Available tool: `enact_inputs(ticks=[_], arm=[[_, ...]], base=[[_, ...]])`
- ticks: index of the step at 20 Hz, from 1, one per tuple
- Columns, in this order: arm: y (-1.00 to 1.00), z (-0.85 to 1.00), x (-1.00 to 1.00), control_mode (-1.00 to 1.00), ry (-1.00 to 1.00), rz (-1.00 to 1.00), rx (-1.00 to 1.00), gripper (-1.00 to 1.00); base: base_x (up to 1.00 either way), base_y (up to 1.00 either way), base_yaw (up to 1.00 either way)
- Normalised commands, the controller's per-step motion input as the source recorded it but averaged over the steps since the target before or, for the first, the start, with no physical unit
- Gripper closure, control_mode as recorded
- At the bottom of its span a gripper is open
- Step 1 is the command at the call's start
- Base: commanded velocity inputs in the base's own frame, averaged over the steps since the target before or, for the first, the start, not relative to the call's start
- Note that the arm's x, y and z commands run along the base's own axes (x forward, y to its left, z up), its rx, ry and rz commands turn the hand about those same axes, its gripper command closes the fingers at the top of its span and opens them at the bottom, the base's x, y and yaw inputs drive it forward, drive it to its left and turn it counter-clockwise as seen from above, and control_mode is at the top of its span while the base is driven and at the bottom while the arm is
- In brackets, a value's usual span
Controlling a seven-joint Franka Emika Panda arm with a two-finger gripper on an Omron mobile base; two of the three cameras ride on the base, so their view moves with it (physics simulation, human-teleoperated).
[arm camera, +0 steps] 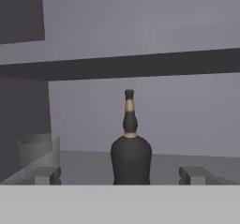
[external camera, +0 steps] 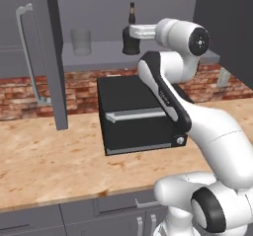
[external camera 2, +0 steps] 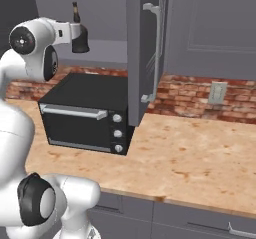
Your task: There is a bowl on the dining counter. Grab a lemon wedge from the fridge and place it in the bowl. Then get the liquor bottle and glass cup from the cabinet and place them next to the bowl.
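Liquor bottle (arm camera: 131,145) right of glass cup (arm camera: 39,153) on cabinet (external camera: 94,57) shelf

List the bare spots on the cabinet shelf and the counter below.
Shelf: bare between glass cup and liquor bottle, and right of the bottle. Counter: bare left of the toaster oven and in front. Clear where the open gripper faces the bottle.

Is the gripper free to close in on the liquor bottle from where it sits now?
Probably yes. The open gripper faces the liquor bottle head-on, bottle centred between the fingertips, nothing between them. The glass cup stands off to one side, clear of the approach.
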Motion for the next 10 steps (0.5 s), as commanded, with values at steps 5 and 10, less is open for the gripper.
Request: enact_inputs(ticks=[5, 10], arm=[[0.0, 0.09, 0.4, -1.0, 0.0, 0.0, 0.0, -1.0], [0.0, 0.21, 0.41, -1.0, 0.0, 0.0, 0.0, -1.0]], base=[[0.0, 0.0, 0.0], [0.0, 0.0, 0.0]])
